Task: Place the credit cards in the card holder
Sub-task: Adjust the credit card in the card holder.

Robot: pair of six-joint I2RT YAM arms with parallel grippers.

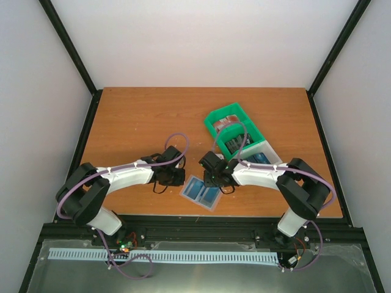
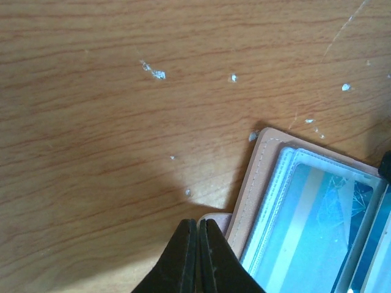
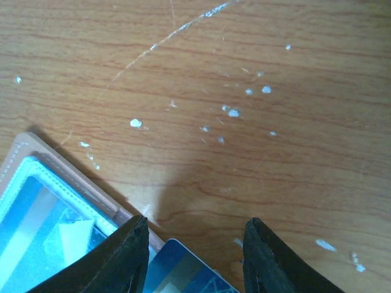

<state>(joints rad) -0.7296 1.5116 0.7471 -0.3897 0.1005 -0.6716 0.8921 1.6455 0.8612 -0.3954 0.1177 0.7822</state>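
Blue credit cards (image 2: 311,213) in open card holder (image 2: 255,180)

Table (image 1: 134,122) bears card holder (image 1: 201,193) (tray (image 1: 212,127) too).

Left arm (image 1: 125,174): elbow raised, forearm reaching inward. Left tool (image 2: 197,224): pointed down, jaws pressed together. Right arm (image 1: 263,174): mirrored pose. Right tool (image 3: 197,223): pointed down, jaws parted.

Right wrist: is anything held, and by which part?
Nothing visibly clamped. The right gripper stands open astride the corner of a blue card, beside the card holder; a gap shows at one finger.
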